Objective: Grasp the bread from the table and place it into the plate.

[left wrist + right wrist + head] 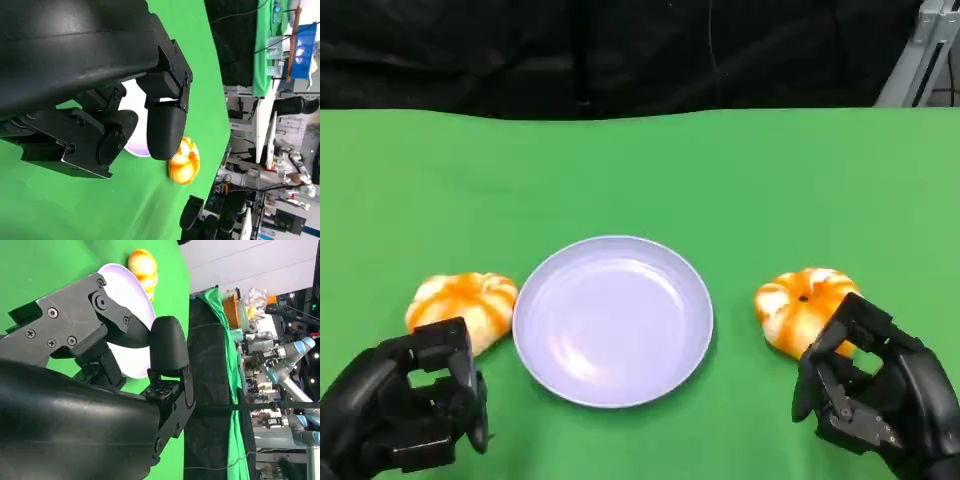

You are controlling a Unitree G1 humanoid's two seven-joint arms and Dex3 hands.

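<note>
Two orange-and-white bread rolls lie on the green table (640, 170), and neither is in the plate (613, 320), so by my reading the task has barely begun. The pale lavender plate sits at the centre and serves as the landmark: one bread roll (463, 305) lies just beside the plate's left rim, and the other bread roll (804, 307) lies to the plate's right, a little apart from the rim. The plate's bowl holds nothing. The left hand (408, 410) hovers nearer the robot than the plate, close to the left roll, its fingers nearly shut and partly curled, with nothing between them; I cannot tell whether a fingertip touches the roll. The right hand (875, 395) sits on the opposite side of the plate, right at the near edge of the right roll, fingers likewise nearly shut and empty, overlapping the roll's edge in the head view but not visibly closed on it. The left wrist view shows the fingers (165, 130) nearly shut, with the far roll and plate beyond them. What is left, I judge, is everything that matters: close a hand around a roll, lift it, carry it over the plate's rim and set it down inside.
</note>
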